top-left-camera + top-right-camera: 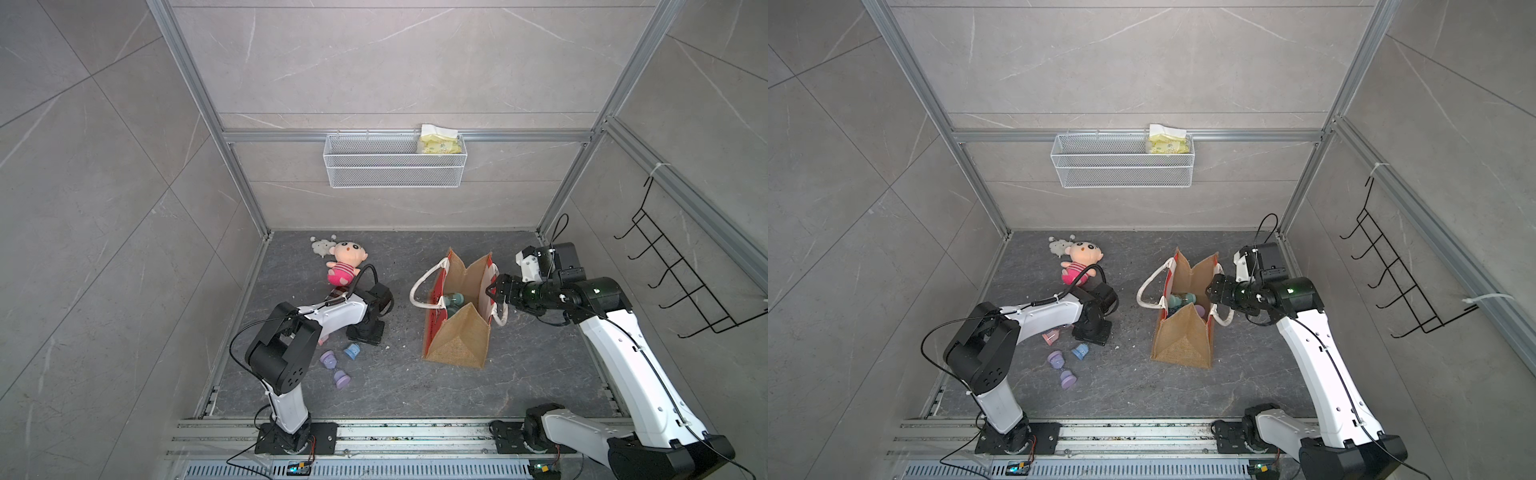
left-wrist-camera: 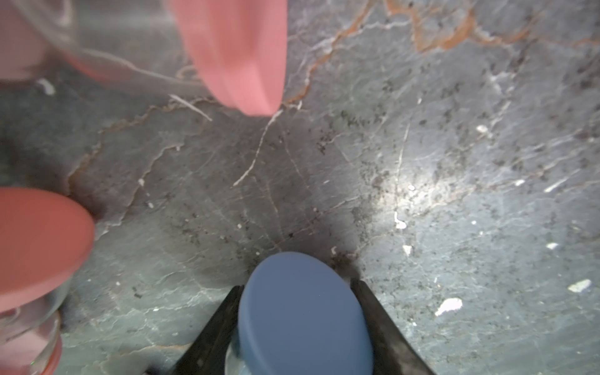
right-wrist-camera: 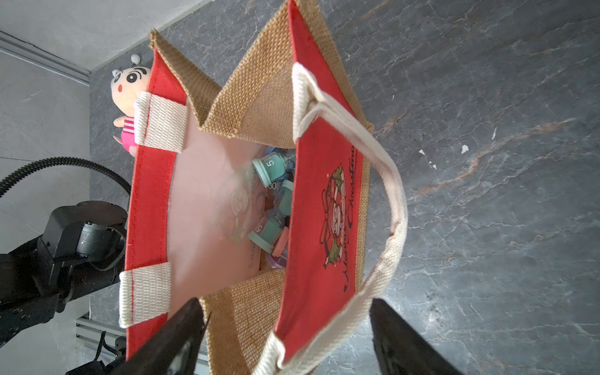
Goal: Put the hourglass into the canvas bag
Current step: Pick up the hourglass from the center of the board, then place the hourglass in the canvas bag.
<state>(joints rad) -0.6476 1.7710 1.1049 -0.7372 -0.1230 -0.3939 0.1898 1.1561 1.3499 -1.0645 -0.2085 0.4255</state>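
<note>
Hourglass with blue caps (image 2: 305,318) sits between the fingers (image 2: 217,331) of the left claw (image 2: 297,285). In the left wrist view both black fingers lie against the sides of its cap, so this claw is closed on it, close to the dark stone floor (image 2: 454,162). Whether it rests on the floor I cannot tell. A pink hourglass (image 2: 237,48) lies ahead of the fingertips and a second pink hourglass (image 2: 35,243) off to the claw's side, both blurred. In both top views a purple hourglass (image 1: 335,369) lies on the floor near the left claw, toward the arm's base. The doll (image 1: 344,266) lies beyond the claw, toward the back wall.

The bag (image 1: 457,345) stands upright and open, well apart from the left claw. The right claw (image 3: 284,302) is at its rim with fingers spread wide, gripping nothing. The bag's near red panel and white handle (image 3: 397,201) pass between the two fingers. Down inside the bag, ahead of the right claw, lie teal hourglasses (image 3: 271,168) with a pink cap (image 3: 281,243) among them.
</note>
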